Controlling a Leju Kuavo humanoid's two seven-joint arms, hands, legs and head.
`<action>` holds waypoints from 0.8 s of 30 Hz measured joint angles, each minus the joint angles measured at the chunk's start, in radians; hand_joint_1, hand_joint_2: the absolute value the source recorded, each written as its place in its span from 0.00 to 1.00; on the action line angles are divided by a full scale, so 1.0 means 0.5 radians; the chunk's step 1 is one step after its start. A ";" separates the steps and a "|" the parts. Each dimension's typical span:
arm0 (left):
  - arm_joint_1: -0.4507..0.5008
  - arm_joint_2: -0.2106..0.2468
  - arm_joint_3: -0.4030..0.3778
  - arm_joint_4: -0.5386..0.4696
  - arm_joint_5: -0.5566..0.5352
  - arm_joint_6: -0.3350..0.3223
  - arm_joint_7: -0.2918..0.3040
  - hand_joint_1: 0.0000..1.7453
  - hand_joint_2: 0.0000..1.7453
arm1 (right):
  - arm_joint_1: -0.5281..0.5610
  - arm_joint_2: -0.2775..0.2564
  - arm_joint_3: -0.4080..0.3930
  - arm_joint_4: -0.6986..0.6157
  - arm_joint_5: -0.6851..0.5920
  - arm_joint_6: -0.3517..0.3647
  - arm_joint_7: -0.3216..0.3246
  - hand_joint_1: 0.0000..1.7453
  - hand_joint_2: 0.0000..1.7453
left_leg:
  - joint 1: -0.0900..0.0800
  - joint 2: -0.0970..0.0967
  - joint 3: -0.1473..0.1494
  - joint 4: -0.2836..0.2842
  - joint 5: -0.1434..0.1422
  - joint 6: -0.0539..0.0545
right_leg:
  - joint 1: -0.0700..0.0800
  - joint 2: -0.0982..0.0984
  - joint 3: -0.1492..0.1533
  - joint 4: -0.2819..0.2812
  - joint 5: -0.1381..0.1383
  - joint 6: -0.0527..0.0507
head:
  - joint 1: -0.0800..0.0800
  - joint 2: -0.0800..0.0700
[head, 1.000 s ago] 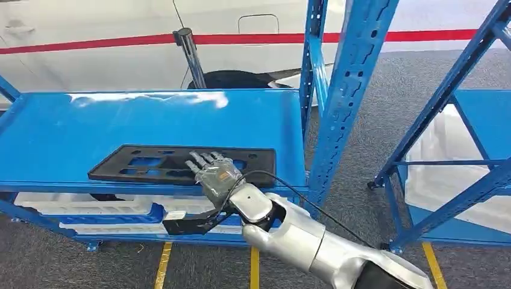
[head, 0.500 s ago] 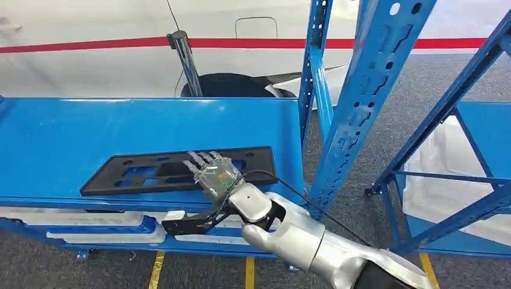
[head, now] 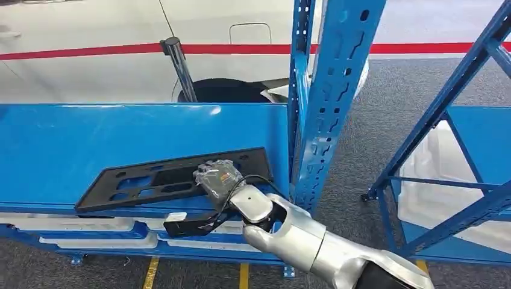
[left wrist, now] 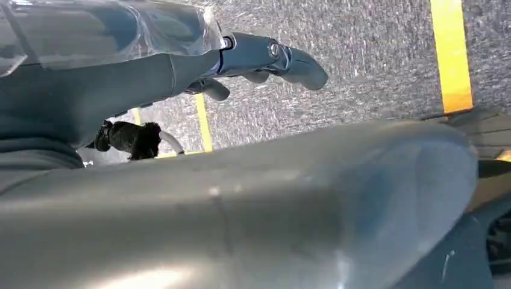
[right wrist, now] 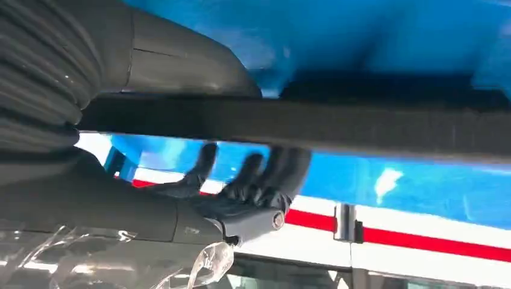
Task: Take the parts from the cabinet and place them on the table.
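A: Where was the black panel (head: pixel 175 179)?

B: At the shelf's (head: pixel 72 144) front edge, its right end raised, the right hand (head: pixel 216 176) clamped on it.

A: The left hand (left wrist: pixel 265 57)?

B: Hanging, holding nothing. Best lift level, clearing the blue upright (head: pixel 328 102).

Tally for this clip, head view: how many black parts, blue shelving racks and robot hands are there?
Black flat part with cutouts, held by the right robot hand: 1
Blue shelving racks: 2 (near rack, second rack)
Robot hands: 1 (right robot hand)
Total: 4
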 joint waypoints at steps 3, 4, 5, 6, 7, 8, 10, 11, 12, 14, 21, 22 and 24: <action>0.003 0.000 0.000 0.000 0.007 0.001 -0.006 0.00 0.00 | -0.002 0.002 0.001 0.001 0.002 -0.002 0.000 1.00 1.00 | 0.003 0.002 -0.212 0.475 -0.190 -0.018 | 0.002 -0.002 -0.001 0.001 -0.004 -0.003 | 0.001 -0.001; 0.004 0.000 0.000 0.000 0.009 0.004 -0.010 0.00 0.00 | -0.004 0.002 0.001 0.001 0.004 -0.006 0.000 1.00 1.00 | 0.003 0.002 -0.219 0.489 -0.175 -0.018 | 0.002 -0.002 0.001 0.001 -0.005 -0.003 | 0.001 0.000; 0.003 0.000 0.000 0.000 0.011 0.008 -0.018 0.00 0.00 | -0.008 0.002 0.001 0.000 0.005 -0.006 0.000 1.00 1.00 | 0.003 0.002 -0.179 0.408 -0.126 -0.013 | 0.002 -0.001 0.005 0.001 -0.008 -0.003 | 0.000 0.000; 0.002 0.000 0.000 0.000 0.005 0.016 -0.025 0.00 0.00 | -0.014 0.003 0.001 0.000 0.005 -0.007 0.000 1.00 1.00 | 0.003 0.003 -0.097 0.256 -0.048 -0.006 | 0.001 0.002 0.011 0.001 -0.010 0.000 | 0.000 0.000; 0.001 0.000 0.000 0.000 -0.003 0.028 -0.044 0.00 0.00 | -0.020 0.004 0.001 0.000 0.005 -0.008 0.000 1.00 1.00 | 0.003 0.003 0.011 0.045 0.041 0.004 | 0.000 0.004 0.020 0.001 -0.015 0.005 | 0.000 0.000; 0.000 0.000 0.000 0.000 -0.015 0.044 -0.066 0.00 1.00 | -0.027 0.004 0.000 0.000 0.006 -0.010 0.000 1.00 1.00 | 0.002 0.005 0.101 -0.143 0.084 0.015 | 0.000 0.005 0.026 -0.001 -0.020 0.013 | 0.000 -0.001; -0.008 -0.001 0.000 0.000 -0.038 0.056 -0.100 0.00 1.00 | -0.035 0.003 0.000 0.000 0.014 -0.013 0.001 1.00 1.00 | -0.019 0.002 0.117 -0.167 0.062 0.026 | 0.013 0.009 0.022 -0.005 -0.027 0.033 | 0.001 0.000; -0.005 -0.001 0.000 0.000 -0.044 0.057 -0.109 0.00 1.00 | -0.035 0.002 0.000 0.000 0.015 -0.014 0.001 1.00 1.00 | -0.025 0.000 0.116 -0.164 0.059 0.032 | 0.009 0.009 0.026 -0.009 -0.029 0.044 | 0.001 -0.001; -0.003 0.000 0.000 0.000 -0.046 0.057 -0.115 0.00 1.00 | -0.036 0.002 0.000 0.000 0.015 -0.014 0.005 1.00 1.00 | -0.030 0.000 0.117 -0.165 0.059 0.042 | 0.007 0.008 0.034 -0.023 -0.023 0.057 | 0.001 0.000; 0.001 -0.002 0.000 0.000 -0.055 0.053 -0.122 0.00 1.00 | -0.043 -0.003 -0.001 0.000 0.015 -0.014 0.006 1.00 1.00 | -0.019 -0.001 0.128 -0.182 0.073 0.035 | 0.009 0.008 0.044 -0.028 -0.032 0.027 | 0.001 -0.001; -0.001 -0.001 -0.003 0.000 -0.071 0.051 -0.166 0.00 1.00 | -0.042 -0.013 -0.001 0.000 0.018 -0.005 0.019 1.00 1.00 | -0.029 -0.002 0.131 -0.180 0.067 0.057 | 0.015 0.008 0.055 -0.050 -0.015 -0.042 | 0.001 0.000; -0.001 -0.001 -0.003 0.000 -0.069 0.064 -0.179 0.00 1.00 | -0.042 -0.014 -0.001 0.000 0.018 -0.005 0.024 1.00 1.00 | -0.030 -0.002 0.131 -0.179 0.066 0.058 | 0.014 0.008 0.057 -0.055 -0.014 -0.020 | 0.001 0.000; -0.001 -0.001 -0.004 0.000 -0.077 0.081 -0.189 0.00 1.00 | -0.042 -0.017 -0.001 0.000 0.019 -0.004 0.027 1.00 1.00 | -0.030 -0.002 0.130 -0.177 0.066 0.058 | 0.008 0.008 0.065 -0.064 -0.010 0.053 | 0.001 0.000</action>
